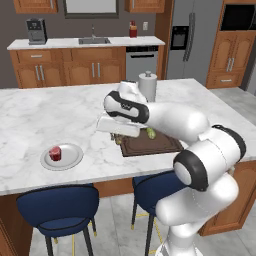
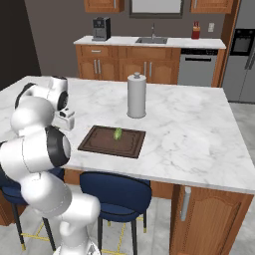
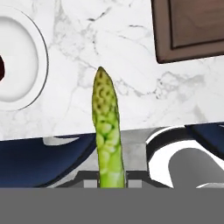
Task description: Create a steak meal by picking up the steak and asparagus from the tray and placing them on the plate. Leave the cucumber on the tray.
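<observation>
The steak (image 1: 55,153) already sits on the plate (image 1: 72,159), out on the marble counter (image 1: 50,115) to the left of the tray (image 1: 160,146), and the cucumber (image 2: 118,133) lies on the tray where it is meant to stay. So the asparagus is the piece in hand: in the hand view the asparagus (image 3: 106,140) stands up from between the fingers, tip away from the hand, and the gripper (image 1: 119,138) looks clamped on its base, the jaws drawn close around the thin stalk. The hand hangs above the counter near the tray's left end, between tray and plate, with the plate's rim showing at the left edge of the hand view and a corner of the tray at the upper right. To my eye the carry is about halfway across. What's left is to bring the hand over the plate's open part, beside the steak, lower it, and let go so the stalk lands inside the rim and doesn't roll off onto the marble.
</observation>
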Controlling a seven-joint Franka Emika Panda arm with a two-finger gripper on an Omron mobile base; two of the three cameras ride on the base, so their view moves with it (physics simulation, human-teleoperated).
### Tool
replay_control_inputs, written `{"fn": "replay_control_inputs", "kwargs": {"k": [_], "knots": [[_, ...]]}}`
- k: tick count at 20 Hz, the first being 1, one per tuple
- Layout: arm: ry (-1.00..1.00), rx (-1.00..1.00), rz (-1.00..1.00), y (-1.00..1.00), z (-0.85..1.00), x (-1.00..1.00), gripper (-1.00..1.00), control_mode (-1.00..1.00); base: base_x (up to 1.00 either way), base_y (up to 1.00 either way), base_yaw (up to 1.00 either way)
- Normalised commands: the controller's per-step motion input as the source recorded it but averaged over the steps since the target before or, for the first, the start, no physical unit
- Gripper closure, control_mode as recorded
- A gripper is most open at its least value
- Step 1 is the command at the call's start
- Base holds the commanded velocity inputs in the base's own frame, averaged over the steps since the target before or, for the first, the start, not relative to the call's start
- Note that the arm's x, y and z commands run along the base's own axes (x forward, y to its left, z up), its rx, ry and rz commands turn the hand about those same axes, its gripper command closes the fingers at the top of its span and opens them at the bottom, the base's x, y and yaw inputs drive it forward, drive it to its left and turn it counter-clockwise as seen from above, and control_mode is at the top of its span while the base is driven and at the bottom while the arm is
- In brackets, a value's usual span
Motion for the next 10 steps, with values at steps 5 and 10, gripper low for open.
{"fn": "replay_control_inputs", "kwargs": {"k": [5, 10], "knots": [[0.0, -0.07, -0.03, 0.92, 0.0, 0.0, 1.0, -1.0, 0.0, 0.0, 0.0], [0.0, -0.09, -0.06, 0.59, 0.0, 0.01, 1.0, -1.0, 0.0, 0.0, 0.0]]}}
